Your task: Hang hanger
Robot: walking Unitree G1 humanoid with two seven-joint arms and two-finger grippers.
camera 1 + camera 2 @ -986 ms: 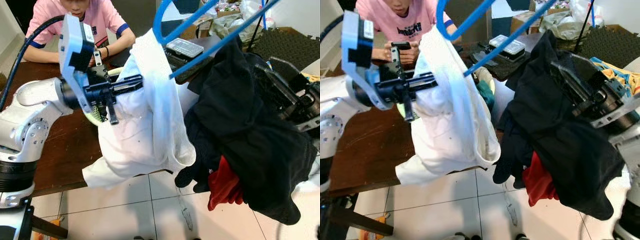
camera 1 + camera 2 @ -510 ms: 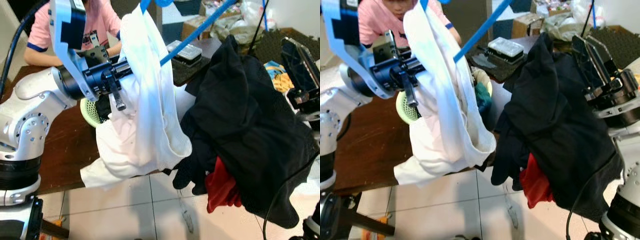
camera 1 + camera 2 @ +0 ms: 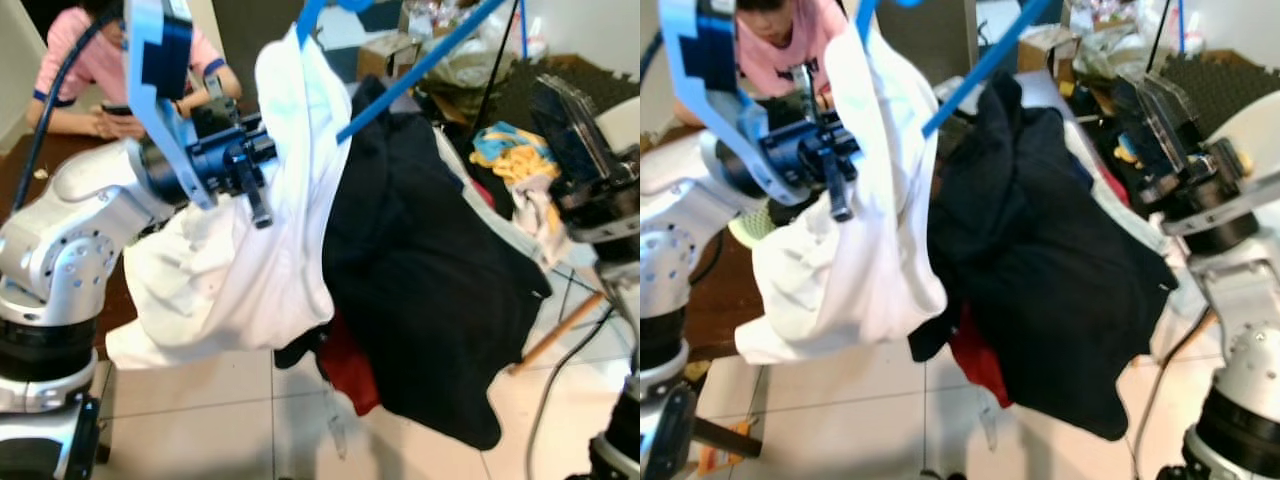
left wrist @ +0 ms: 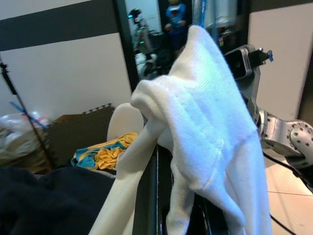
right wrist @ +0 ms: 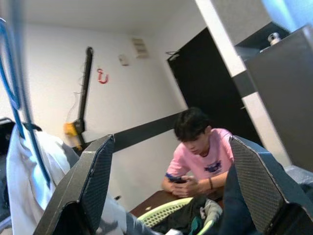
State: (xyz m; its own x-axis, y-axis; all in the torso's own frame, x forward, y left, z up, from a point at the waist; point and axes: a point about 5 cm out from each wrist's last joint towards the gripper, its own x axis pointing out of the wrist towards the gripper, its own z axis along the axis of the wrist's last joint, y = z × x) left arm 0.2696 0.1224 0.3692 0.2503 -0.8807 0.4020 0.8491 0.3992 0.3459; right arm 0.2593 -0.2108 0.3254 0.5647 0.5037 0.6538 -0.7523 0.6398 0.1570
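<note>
1. Since 1 s ago the head cam has swung right: brown table [image 3: 20, 170] and seated person in pink [image 3: 85, 65] now sit far left, and a white chair w/ yellow-blue cloth [image 3: 510, 160] has come further into sight far right. Black garment [image 3: 430, 290] now lies closer against the white one.
2. Blue hanger [image 3: 400, 75] is held high at centre, its hook cut off by the top edge; white garment [image 3: 250, 250] drapes off its left shoulder, black garment plus a red bit [image 3: 350, 365] lie heaped behind and below it.
3. Left gripper [image 3: 255, 175] is at the white garment's near-left edge; in the left wrist view cloth lies over its fingers [image 4: 151, 196]. Whether it's clamped on the cloth — can't tell.
4. Right gripper [image 5: 171, 186] is raised at far right, fingers spread wide, holding nothing, apart from the black garment.
5. Risks, as I judge them:
   - load looks lopsided; a tilt of the hanger could slide the white garment off onto the tiled floor [image 3: 230, 410].
   - white cloth snagged on the left fingers may drag the hanger when that arm pulls away.
   - the hook is out of view, so lining it up w/ a rail would be near blind.
</note>
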